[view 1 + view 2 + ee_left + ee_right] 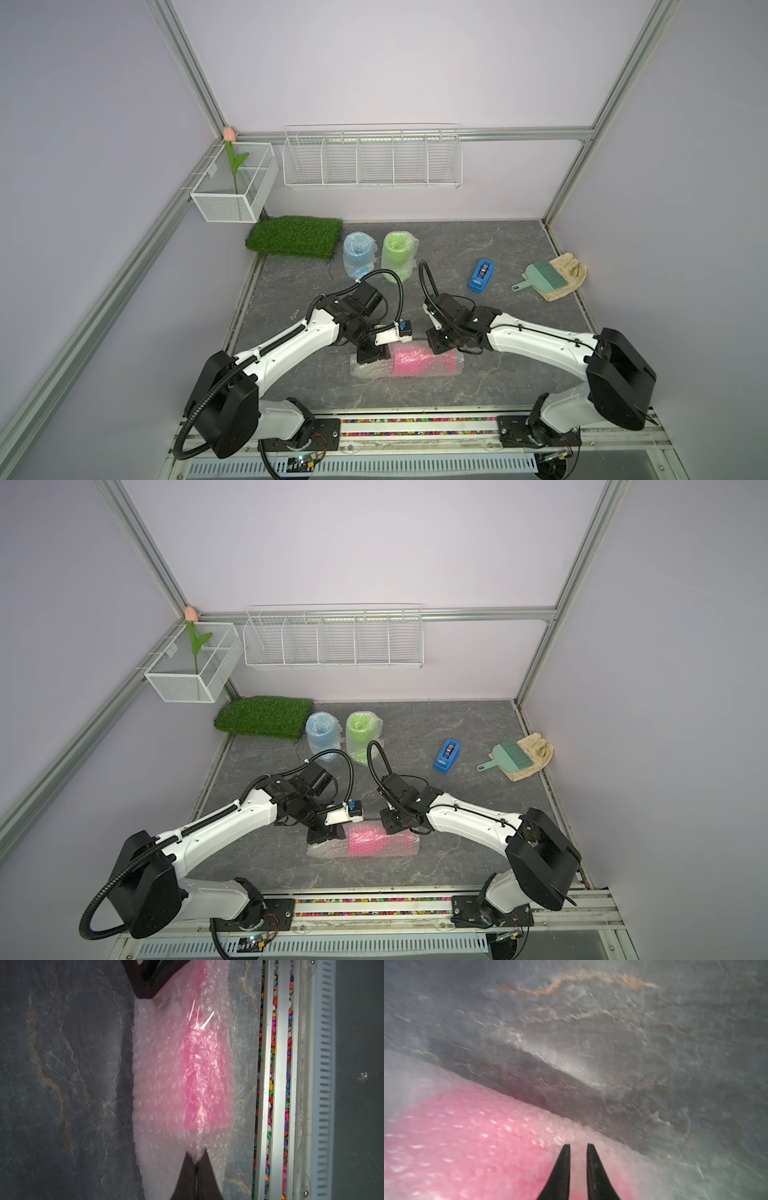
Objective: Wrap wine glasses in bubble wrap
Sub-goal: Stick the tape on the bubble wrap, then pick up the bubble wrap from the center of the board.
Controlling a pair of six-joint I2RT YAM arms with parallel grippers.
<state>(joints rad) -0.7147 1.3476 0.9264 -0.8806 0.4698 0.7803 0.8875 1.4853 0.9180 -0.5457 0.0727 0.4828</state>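
Front edge: a metal rail (pixel 415 428) runs along the near side of the tabletop (pixel 498 374), with a strip of coloured pebbles (pixel 272 1084) set into it.

Just beyond the rail, the pink goblet (pixel 419 361) lies on its side on the tabletop, rolled inside a sheet of bubble wrap (pixel 365 370). The roll lies across the robot's front, between the two arms. Both top views and both wrist views show pink through the clear plastic.

Left pincer (pixel 195 1159): at the roll's left end, jaws closed, with a fold of the wrap pinched between the tips.

Right pincer (pixel 578 1145): over the far edge of the roll toward its right end, jaws parted by a narrow gap. Nothing is seen gripped between them. This view is blurred.

Mid tabletop, right side: a small blue tape dispenser (pixel 482 276). Farther right, a green hand brush (pixel 540 276) rests on a beige glove (pixel 567 274).

Rear of tabletop: the blue goblet (pixel 358 257) and the green goblet (pixel 398 253) stand side by side, each in its own wrap. A patch of artificial turf (pixel 296 236) lies just left of the blue one.

Back wall: a white wire rack (pixel 372 160) with five compartments. Left corner: a mesh basket (pixel 235 183) holding an artificial tulip (pixel 230 134).
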